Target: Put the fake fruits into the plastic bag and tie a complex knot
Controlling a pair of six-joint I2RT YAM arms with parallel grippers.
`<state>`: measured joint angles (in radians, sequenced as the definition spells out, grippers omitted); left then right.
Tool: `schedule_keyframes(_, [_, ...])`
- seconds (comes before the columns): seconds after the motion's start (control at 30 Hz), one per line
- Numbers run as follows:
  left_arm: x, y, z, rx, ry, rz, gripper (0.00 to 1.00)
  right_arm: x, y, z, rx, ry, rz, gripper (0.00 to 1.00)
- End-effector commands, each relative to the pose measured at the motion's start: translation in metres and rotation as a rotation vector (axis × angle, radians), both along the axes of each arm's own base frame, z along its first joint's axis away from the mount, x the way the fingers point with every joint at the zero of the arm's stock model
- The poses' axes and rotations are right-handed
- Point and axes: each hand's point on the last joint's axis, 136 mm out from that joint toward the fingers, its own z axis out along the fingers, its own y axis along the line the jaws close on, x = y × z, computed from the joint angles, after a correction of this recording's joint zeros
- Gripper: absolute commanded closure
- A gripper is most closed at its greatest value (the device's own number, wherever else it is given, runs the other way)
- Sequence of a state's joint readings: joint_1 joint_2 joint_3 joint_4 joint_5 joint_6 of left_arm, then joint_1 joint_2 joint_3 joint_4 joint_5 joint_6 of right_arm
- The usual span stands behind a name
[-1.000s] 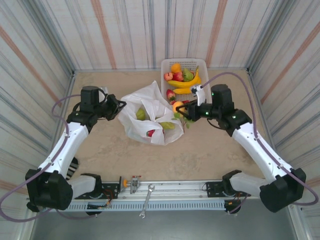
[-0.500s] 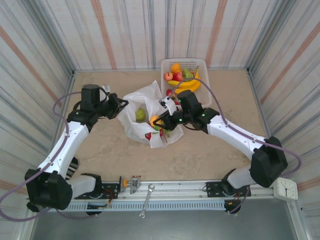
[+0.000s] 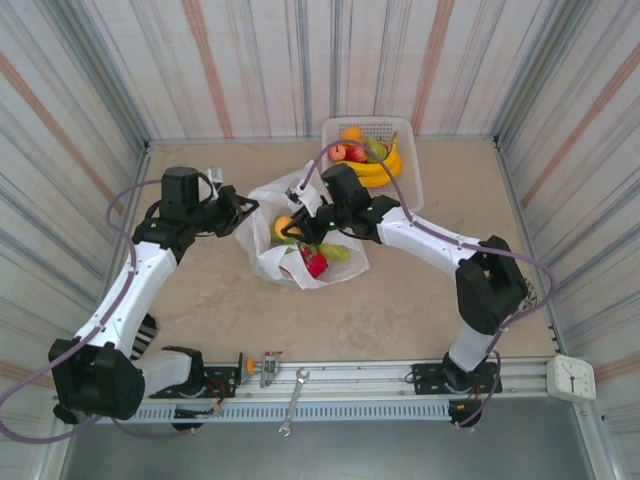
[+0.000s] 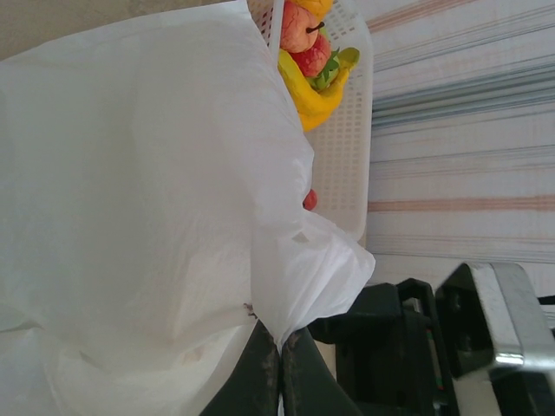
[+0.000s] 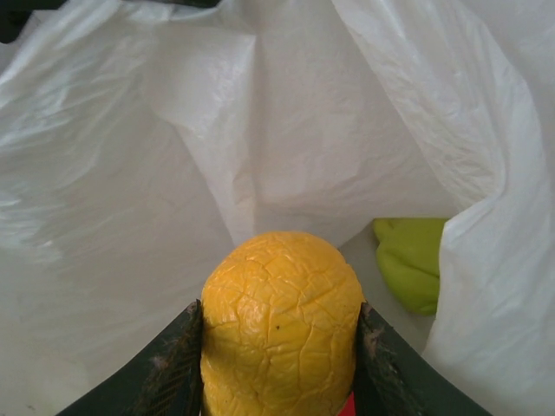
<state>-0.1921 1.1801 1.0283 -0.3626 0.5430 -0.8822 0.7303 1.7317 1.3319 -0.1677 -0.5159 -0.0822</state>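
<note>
The plastic bag (image 3: 270, 262) lies near the middle of the surface (image 3: 420, 300), with its mouth open. The white basket (image 3: 411, 186) sits just beside it, at the bag's 1 o'clock.

The left arm goes up the left side of the surface. It bends near the wall and then points across to the bag. The left tool (image 3: 240, 215) is at the bag's 9 o'clock edge. In the left wrist view the left tool (image 4: 279, 347) is clenched tight on a pinch of the bag (image 4: 130, 173), and the thin white plastic is pulled up from it.

The right arm bends up at its elbow at 4 o'clock on the surface. From there it stretches long and low toward 10 o'clock, over the bag's open mouth. The right tool (image 3: 290, 228) is grasping an orange (image 3: 284, 226). In the right wrist view the two fingers (image 5: 169, 364) press on both sides of the orange (image 5: 279, 303), with the bag (image 5: 130, 173) all around it.

A green pear (image 5: 412, 260) lies inside the bag, at 3 o'clock from the orange. A red fruit (image 3: 315, 263) is in the bag too, at 5 o'clock from the orange. Yellow bananas (image 3: 375, 170) and a red apple (image 3: 338, 152) lie in the basket.
</note>
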Motion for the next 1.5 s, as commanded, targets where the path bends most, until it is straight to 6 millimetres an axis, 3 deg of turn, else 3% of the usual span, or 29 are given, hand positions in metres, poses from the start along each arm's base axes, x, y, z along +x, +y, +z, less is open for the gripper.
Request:
schedule_keyframes(0.0, [-0.001,-0.003,0.007,0.013,-0.019,-0.030,1.00,0.006,0.017,0.001,0.014,-0.060,0.034,0.57])
schedule_keyframes(0.13, [-0.001,-0.002,0.006,0.022,-0.015,-0.024,1.00,0.012,0.029,-0.005,0.020,-0.044,0.031,0.54])
schedule_keyframes(0.27, [-0.001,0.001,0.004,0.034,-0.009,-0.013,1.00,0.012,0.037,-0.014,0.007,-0.027,0.040,0.43])
schedule_keyframes(0.4, [-0.001,0.006,-0.002,0.057,0.003,0.011,0.99,0.024,0.029,-0.020,-0.064,-0.044,-0.018,0.29])
schedule_keyframes(0.5, [0.000,0.010,-0.004,0.060,0.008,0.032,0.99,0.029,0.020,-0.015,-0.093,-0.072,-0.055,0.22])
schedule_keyframes(0.8, [0.000,0.015,-0.010,0.061,0.020,0.046,0.97,0.027,-0.004,0.029,-0.097,-0.127,-0.110,0.10])
schedule_keyframes(1.07, [0.000,0.015,-0.013,0.061,0.028,0.049,0.97,0.006,-0.033,0.068,-0.065,-0.171,-0.123,0.09])
schedule_keyframes(1.17, [0.000,0.017,-0.011,0.063,0.021,0.056,0.97,-0.003,-0.055,0.062,-0.092,-0.176,-0.130,0.09])
schedule_keyframes(1.27, [0.001,0.018,-0.008,0.062,0.017,0.057,0.97,-0.007,-0.082,0.042,-0.165,-0.222,-0.116,0.07])
schedule_keyframes(1.47, [0.001,0.016,-0.007,0.053,0.019,0.047,0.97,-0.016,-0.113,0.022,-0.274,-0.534,0.078,0.01])
